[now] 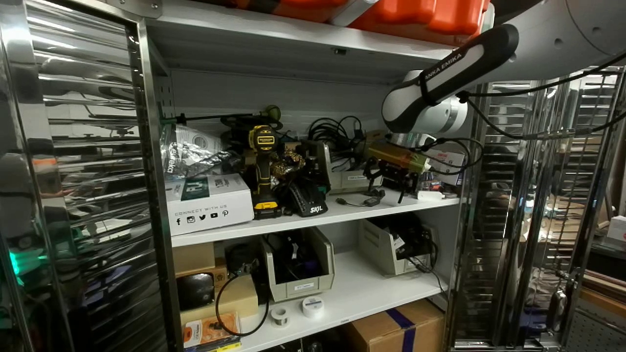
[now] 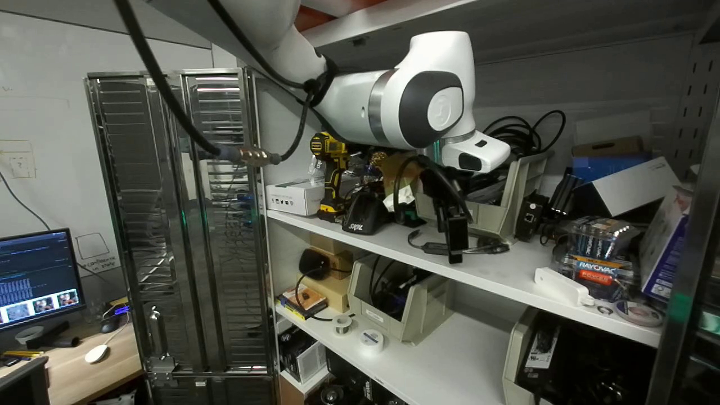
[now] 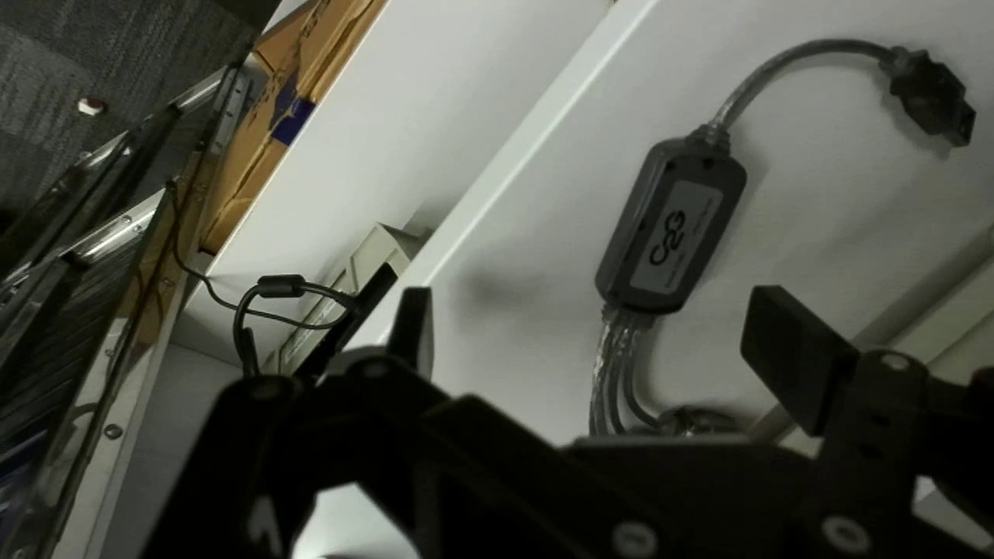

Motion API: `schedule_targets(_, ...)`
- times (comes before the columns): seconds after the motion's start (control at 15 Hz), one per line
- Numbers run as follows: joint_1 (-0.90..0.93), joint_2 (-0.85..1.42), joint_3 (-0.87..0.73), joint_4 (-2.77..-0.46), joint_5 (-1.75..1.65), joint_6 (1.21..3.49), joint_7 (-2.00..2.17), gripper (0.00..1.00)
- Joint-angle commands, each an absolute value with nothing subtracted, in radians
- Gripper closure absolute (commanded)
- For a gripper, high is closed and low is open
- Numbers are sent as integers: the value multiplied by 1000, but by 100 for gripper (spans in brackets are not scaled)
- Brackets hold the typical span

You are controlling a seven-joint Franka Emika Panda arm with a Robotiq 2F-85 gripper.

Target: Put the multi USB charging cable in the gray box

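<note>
The multi USB charging cable [image 3: 672,225] has a dark flat body with a pale label, a short lead with a black plug, and several thin leads. It lies on the upper white shelf, and also shows in both exterior views [image 1: 371,201] [image 2: 435,247]. My gripper [image 3: 596,330] is open and empty, fingers pointing down over the cable. The thin leads run between its fingers; their far ends are hidden behind it. The gripper also shows in both exterior views [image 1: 386,188] [image 2: 455,244]. The gray box [image 1: 348,183], an open labelled bin holding black cables, stands behind the cable [image 2: 490,220].
Two more gray bins [image 1: 299,289] [image 1: 403,265] stand on the lower shelf. A yellow drill [image 1: 264,168], a black SKIL charger [image 1: 308,198] and a white box [image 1: 210,205] are on the upper shelf. A white object [image 2: 562,286] and battery packs [image 2: 599,253] lie near its edge.
</note>
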State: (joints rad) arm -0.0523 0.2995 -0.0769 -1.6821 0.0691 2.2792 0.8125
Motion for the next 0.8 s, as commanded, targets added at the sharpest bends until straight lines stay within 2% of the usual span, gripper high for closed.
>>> schedule_targets(0.0,-34,382,-91,-1557,81,2221,854,0)
schedule_targets(0.73,-22,490,-67,-1392,100,2109,822,0)
